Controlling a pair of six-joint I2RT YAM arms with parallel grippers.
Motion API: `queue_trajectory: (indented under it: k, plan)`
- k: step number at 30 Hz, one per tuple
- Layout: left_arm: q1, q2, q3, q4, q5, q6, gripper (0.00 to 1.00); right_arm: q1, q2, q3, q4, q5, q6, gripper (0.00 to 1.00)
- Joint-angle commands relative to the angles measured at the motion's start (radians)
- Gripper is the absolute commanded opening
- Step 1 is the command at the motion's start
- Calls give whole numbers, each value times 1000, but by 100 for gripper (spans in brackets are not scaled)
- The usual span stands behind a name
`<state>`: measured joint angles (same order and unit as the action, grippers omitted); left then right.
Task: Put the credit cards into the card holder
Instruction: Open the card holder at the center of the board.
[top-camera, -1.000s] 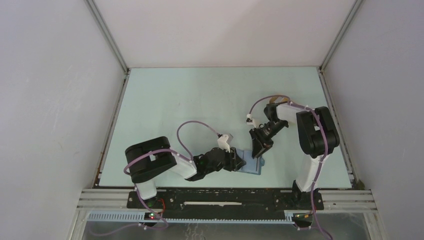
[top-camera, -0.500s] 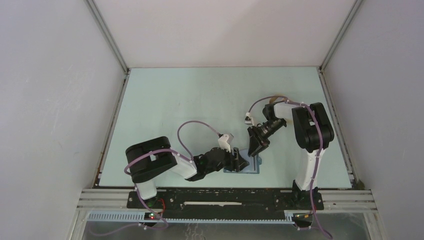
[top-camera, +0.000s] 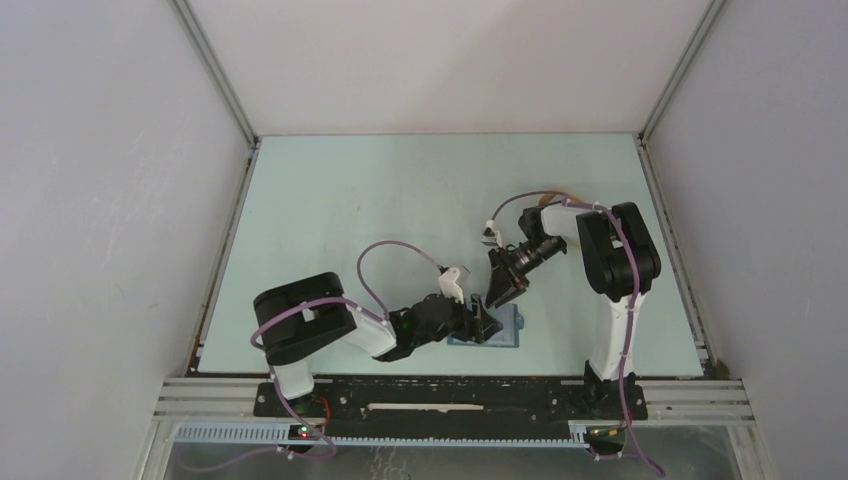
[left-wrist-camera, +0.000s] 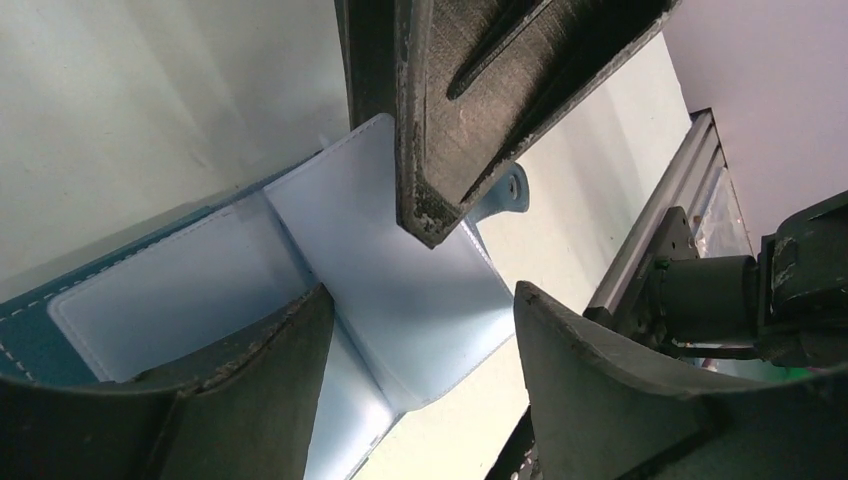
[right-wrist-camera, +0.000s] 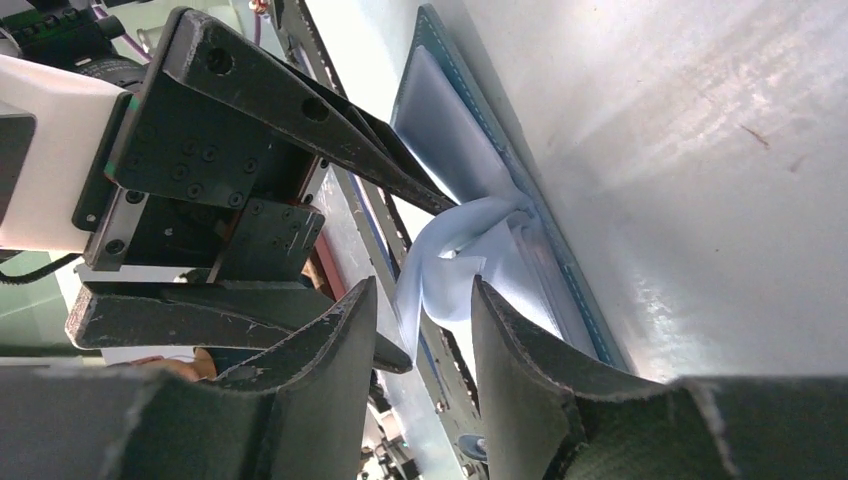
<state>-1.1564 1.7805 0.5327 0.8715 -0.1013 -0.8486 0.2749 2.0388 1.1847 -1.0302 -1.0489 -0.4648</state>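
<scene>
The teal-blue card holder (top-camera: 506, 331) lies open on the table near the front edge. The left wrist view shows its light inner pockets (left-wrist-camera: 180, 290) and snap tab (left-wrist-camera: 510, 190). My left gripper (top-camera: 481, 322) is open over it, its jaws straddling an inner flap (left-wrist-camera: 422, 300). My right gripper (top-camera: 496, 293) comes down from behind, slightly open, with a raised light-blue pocket flap (right-wrist-camera: 450, 270) just ahead of its tips (right-wrist-camera: 422, 290). Its fingers (left-wrist-camera: 450, 110) touch the flap in the left wrist view. No credit cards are in view.
A tan object (top-camera: 548, 198) shows partly behind the right arm at the back right. The aluminium rail (top-camera: 450, 385) runs just in front of the card holder. The enclosure's white walls (top-camera: 120, 200) stand on both sides.
My right gripper has moved slightly left over the card holder. The card holder has shifted slightly left and now lies square to the front edge. The left arm has barely moved.
</scene>
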Motion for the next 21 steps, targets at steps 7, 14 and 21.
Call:
queue_trajectory:
  k: [7,14,21]
  plan:
    - [-3,30,43,-153,-69,-24,51,44,32,58,-116,-166,-95,47]
    - [3,4,7,-158,-109,-59,32,34,-48,75,-121,-117,-125,48]
    - [30,-24,-70,-25,-69,-103,40,-28,-288,-7,79,117,-26,49]
